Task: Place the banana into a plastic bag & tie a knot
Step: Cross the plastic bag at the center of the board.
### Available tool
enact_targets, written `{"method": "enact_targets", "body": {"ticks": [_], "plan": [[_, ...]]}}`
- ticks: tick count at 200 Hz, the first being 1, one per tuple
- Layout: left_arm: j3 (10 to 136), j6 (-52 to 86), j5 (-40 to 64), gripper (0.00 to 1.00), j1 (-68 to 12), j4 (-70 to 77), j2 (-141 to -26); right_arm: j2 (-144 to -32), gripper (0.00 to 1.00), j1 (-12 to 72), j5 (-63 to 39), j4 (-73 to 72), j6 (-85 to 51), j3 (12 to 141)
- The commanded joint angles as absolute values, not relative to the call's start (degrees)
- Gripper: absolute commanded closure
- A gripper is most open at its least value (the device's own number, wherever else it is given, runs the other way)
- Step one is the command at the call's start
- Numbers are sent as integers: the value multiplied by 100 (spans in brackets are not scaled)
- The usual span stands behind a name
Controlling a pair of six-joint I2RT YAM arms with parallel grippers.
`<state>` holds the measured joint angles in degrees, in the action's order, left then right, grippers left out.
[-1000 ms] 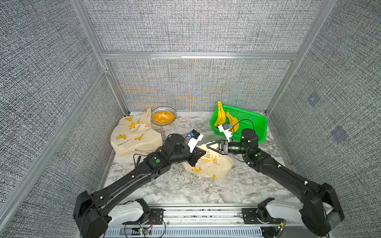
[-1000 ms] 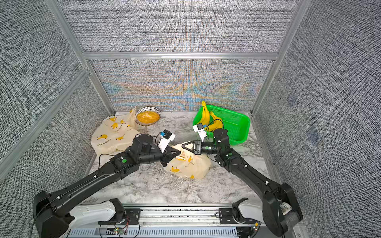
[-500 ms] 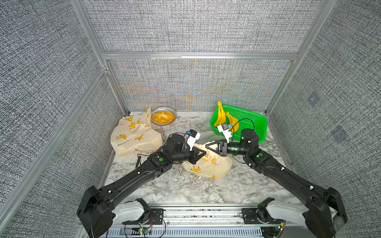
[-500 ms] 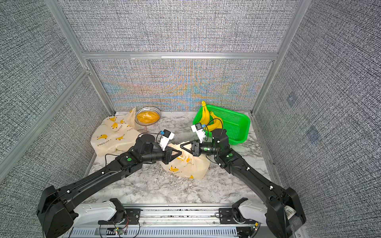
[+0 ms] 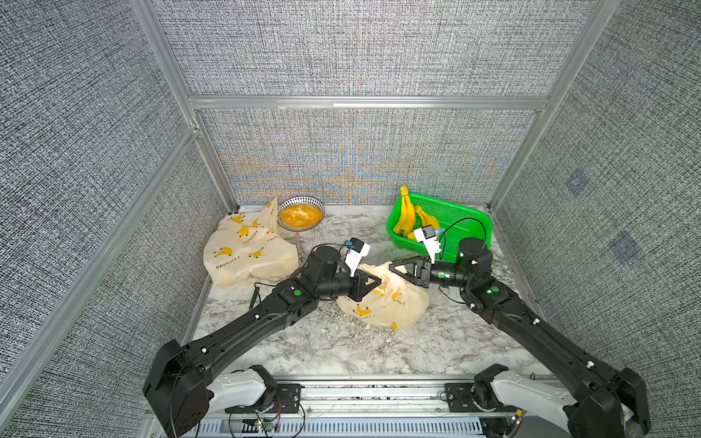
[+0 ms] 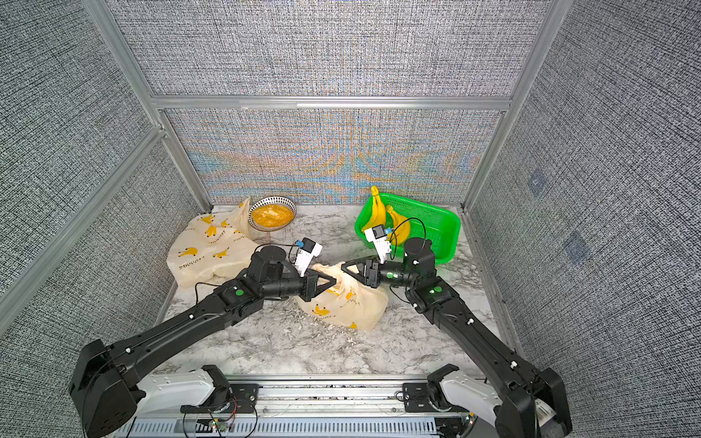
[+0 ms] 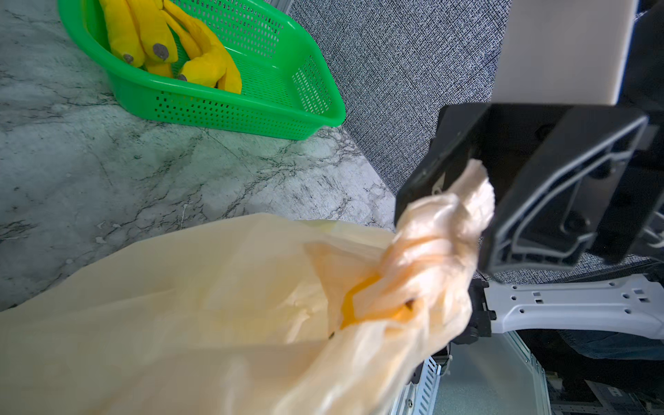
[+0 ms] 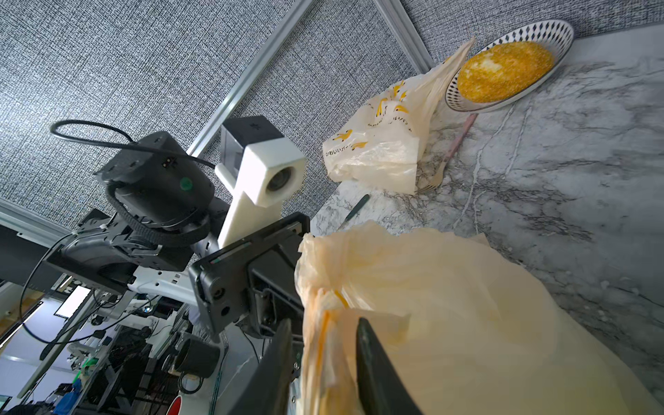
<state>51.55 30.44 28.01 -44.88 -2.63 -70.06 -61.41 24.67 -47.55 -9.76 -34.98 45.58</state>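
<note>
Tabletop [image 5: 436, 341]: grey-veined marble inside grey walls; my two arms meet over its middle.
Bag [image 5: 394, 309]: cream plastic printed with little bananas, bulging, lying at the middle of the table. Its banana is hidden by the plastic; I judge it to be inside.
Basket [image 5: 455, 206]: green, at the far right, holding spare bananas [image 5: 407, 217].
Change: my right pincer [image 5: 391, 266], clamped a second ago, has let its jaws part and has drawn slightly to the right. I judge the knot [image 7: 431, 251] pulled tight and the task nearly finished.
Right pincer: partly open; the bag's tail end lies loose between the jaws, no longer pinched.
Left pincer [image 5: 379, 282]: fully closed on the bag's gathered plastic, just left of the knot.
Knot: a twisted lump at the bag's neck, between my two pincers.
</note>
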Motion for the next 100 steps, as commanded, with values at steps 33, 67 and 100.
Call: {"method": "enact_targets", "body": {"ticks": [33,67,100], "plan": [[5212,3025,2821,100,-4482,-158,-7031,-5785,67,2183,-4985,-838,-3523,4314],[5203,3016,2838,100,-4482,-154,-7028,-5673,67,1992,-5104,-909,-3614,4236],[5220,3019,2833,100,-4482,-154,-7040,-5760,75,1969,-5283,-1180,-3785,4218]]}}
